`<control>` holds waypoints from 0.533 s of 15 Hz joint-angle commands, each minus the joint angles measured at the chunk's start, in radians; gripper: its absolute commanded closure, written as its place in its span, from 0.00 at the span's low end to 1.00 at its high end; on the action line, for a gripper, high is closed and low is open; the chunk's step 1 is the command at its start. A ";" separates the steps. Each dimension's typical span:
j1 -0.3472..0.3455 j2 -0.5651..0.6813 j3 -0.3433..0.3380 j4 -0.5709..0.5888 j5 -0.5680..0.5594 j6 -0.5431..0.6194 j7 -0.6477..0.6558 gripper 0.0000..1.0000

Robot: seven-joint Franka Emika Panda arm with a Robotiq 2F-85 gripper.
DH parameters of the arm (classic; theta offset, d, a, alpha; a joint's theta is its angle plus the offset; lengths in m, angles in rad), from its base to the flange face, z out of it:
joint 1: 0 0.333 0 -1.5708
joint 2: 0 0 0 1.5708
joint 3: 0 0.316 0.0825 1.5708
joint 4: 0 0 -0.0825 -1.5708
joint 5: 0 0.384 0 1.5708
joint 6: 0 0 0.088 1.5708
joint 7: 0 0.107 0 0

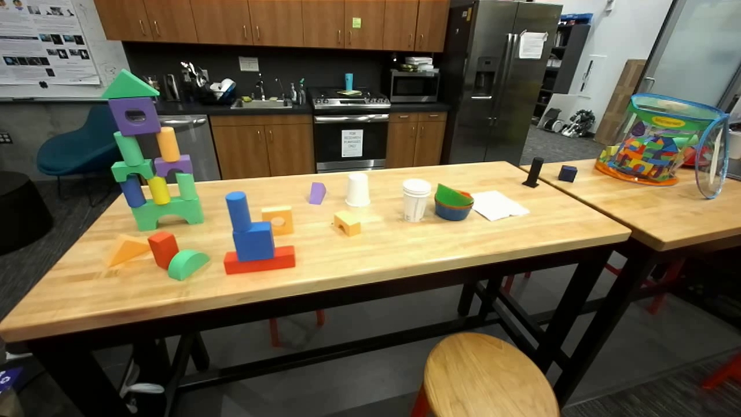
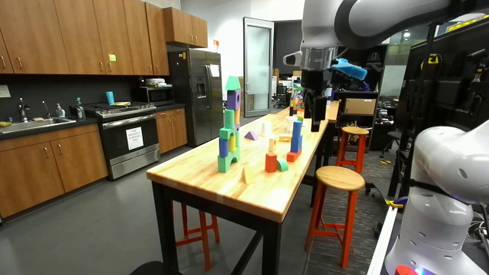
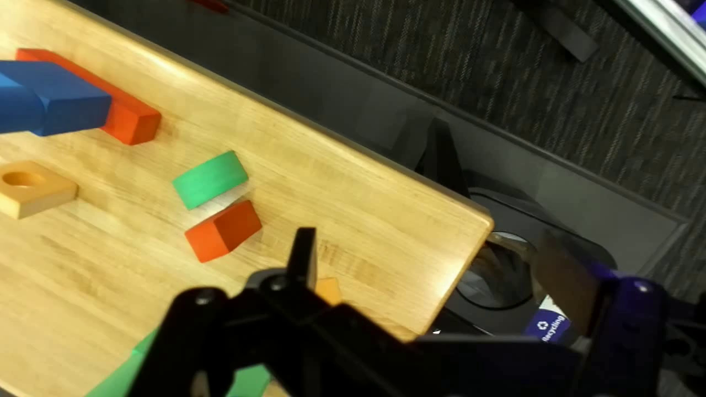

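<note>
My gripper (image 3: 433, 256) stands open, its fingers wide apart and nothing held. In an exterior view the gripper (image 2: 315, 121) hangs in the air, touching nothing. The wrist view shows an orange wedge (image 3: 328, 289), partly hidden by a finger, a red block (image 3: 223, 231) and a green half-round (image 3: 210, 179) on the table. Farther left, a blue cube (image 3: 71, 105) with a blue cylinder (image 3: 19, 107) rests on a red plank (image 3: 132, 118). A tall block tower (image 1: 168, 213), topped by a green triangle (image 1: 130, 85), rises at the table's end. An orange block with a hole (image 1: 278, 220) stands nearby.
An upturned white cup (image 1: 358, 190), a lidded cup (image 1: 415, 200), a blue bowl (image 1: 452, 210) and paper (image 1: 499, 205) are farther along the table. Another table bears a bag of blocks (image 1: 648, 147). Stools (image 2: 340, 177) stand alongside; a recycling bin (image 3: 496, 270) is below the table corner.
</note>
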 commanded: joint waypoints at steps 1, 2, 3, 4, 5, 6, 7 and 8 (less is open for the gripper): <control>0.016 0.001 -0.007 0.011 0.000 -0.015 -0.003 0.00; 0.022 0.001 -0.008 0.017 0.001 -0.023 -0.006 0.00; 0.023 0.002 -0.008 0.020 0.002 -0.026 -0.007 0.00; 0.024 0.002 -0.008 0.021 0.002 -0.027 -0.009 0.00; 0.024 0.002 -0.008 0.021 0.002 -0.027 -0.012 0.00; 0.024 0.003 -0.009 0.021 0.002 -0.027 -0.014 0.00; 0.024 0.003 -0.009 0.021 0.002 -0.027 -0.015 0.00; 0.024 0.003 -0.009 0.021 0.001 -0.027 -0.016 0.00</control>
